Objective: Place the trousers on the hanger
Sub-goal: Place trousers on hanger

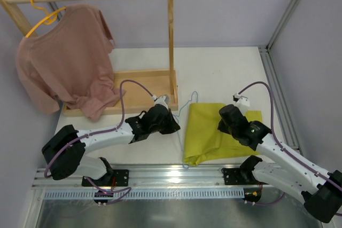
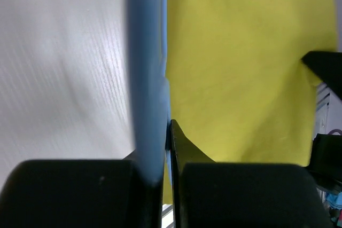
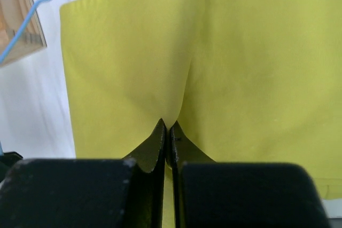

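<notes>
Yellow-green trousers (image 1: pixel 211 132) lie folded on the white table (image 1: pixel 224 73), right of centre, between the two arms. The right gripper (image 3: pixel 166 127) is raised above the table near their middle. In the right wrist view its jaws are pressed together with no gap, and a ridge of the cloth runs up from their tips, so it has a pinch of the trousers. The thin light-blue hanger (image 2: pixel 147 78) lies along the left edge of the trousers. In the top view its slim hook points away from the arms toward the corner of the wooden rack (image 1: pixel 171 41), and part of the wire is hidden under or beside the cloth. The left gripper (image 2: pixel 163 148) is at that left edge, closed tight on the blue wire, which runs straight out from between its fingers. The yellow-green cloth lies just beside the wire on the right and bare table on the left. The left arm reaches low across the table from its base at the near left, forearm stretched to the right and wrist just in front of the rack's base. The right arm comes in from the near right, elbow bent, wrist tipped down over the trousers. A dusty-pink T-shirt (image 1: pixel 69 62) hangs from a yellow hanger (image 1: pixel 45 17) on the rack's rail, well apart from both grippers.
</notes>
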Motion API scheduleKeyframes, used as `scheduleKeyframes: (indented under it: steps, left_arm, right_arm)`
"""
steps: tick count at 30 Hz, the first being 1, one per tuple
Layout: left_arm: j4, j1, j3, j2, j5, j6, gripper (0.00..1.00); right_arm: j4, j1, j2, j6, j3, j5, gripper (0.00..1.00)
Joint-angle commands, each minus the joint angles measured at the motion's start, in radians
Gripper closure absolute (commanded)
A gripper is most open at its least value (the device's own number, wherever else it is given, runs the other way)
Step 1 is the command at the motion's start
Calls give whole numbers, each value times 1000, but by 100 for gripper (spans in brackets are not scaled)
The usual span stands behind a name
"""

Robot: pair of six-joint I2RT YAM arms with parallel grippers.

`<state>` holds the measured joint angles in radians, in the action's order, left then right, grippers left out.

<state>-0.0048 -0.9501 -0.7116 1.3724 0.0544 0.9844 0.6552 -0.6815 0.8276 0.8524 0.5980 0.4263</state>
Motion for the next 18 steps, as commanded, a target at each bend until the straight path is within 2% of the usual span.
scheduleKeyframes:
  steps: [1,4,6,11,14,18]
  left_arm:
    - [-37,-9,18,7,57,25,100]
    - [-63,-9,23,16,85,40,100]
    - [-25,-12,29,31,73,59,100]
    - [69,-58,20,77,24,74,100]
    - [159,-61,41,96,-14,95,100]
    - [161,-61,49,103,-25,109,100]
  right_arm:
    - [99,62,-12,-82,132,117,96]
    - [167,135,-7,-105,178,152,96]
    - [175,160,-4,-102,184,146,96]
    - [63,160,14,-115,151,7,96]
    - [31,161,24,-124,154,-24,96]
    - [-9,161,28,-165,192,-63,96]
